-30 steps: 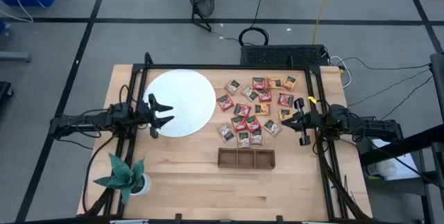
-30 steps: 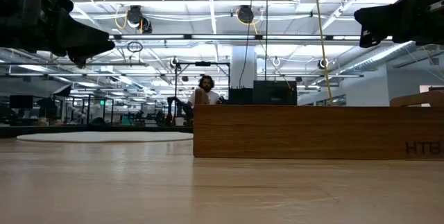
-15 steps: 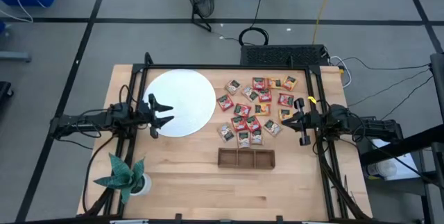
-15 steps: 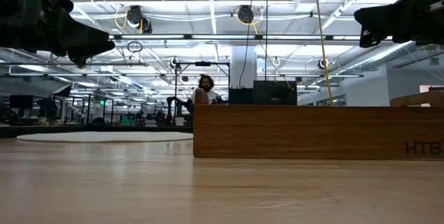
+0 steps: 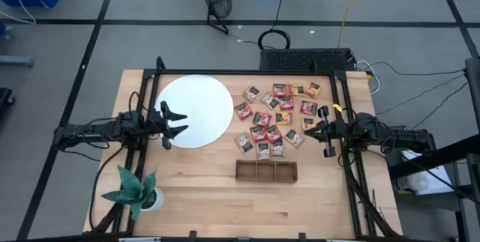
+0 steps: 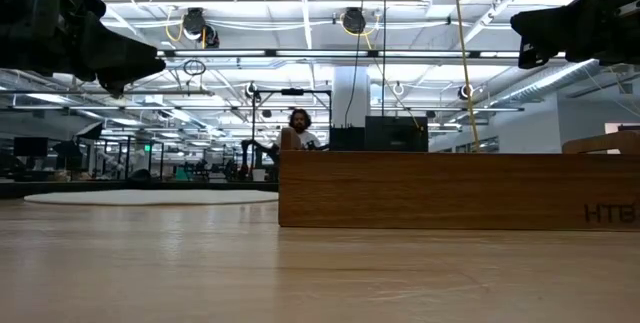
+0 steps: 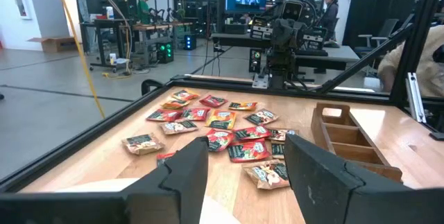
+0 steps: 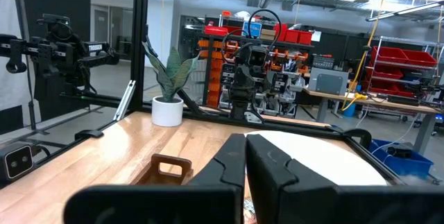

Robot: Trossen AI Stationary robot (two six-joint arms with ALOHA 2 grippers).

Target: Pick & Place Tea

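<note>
Tea sachets (image 5: 277, 118): scattered flat on the desk (image 5: 202, 186), between the white disc (image 5: 196, 111) and the right tool, behind the wooden tray (image 5: 266, 171).
Left tool (image 5: 178, 122): half open, empty, over the disc's edge.
Right tool (image 5: 309, 130): pinched closed, empty, beside the sachets.

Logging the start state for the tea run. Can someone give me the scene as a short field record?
table: light wood
tea: pile of red, green and orange sachets, right half of the table, none held
tray: wooden, three compartments, in front of the pile, looks empty
disc: white, left of the tea
plant: small potted, left front corner
left gripper: open, over the disc's left edge, empty
right gripper: shut, at the pile's right edge, holding nothing
</note>
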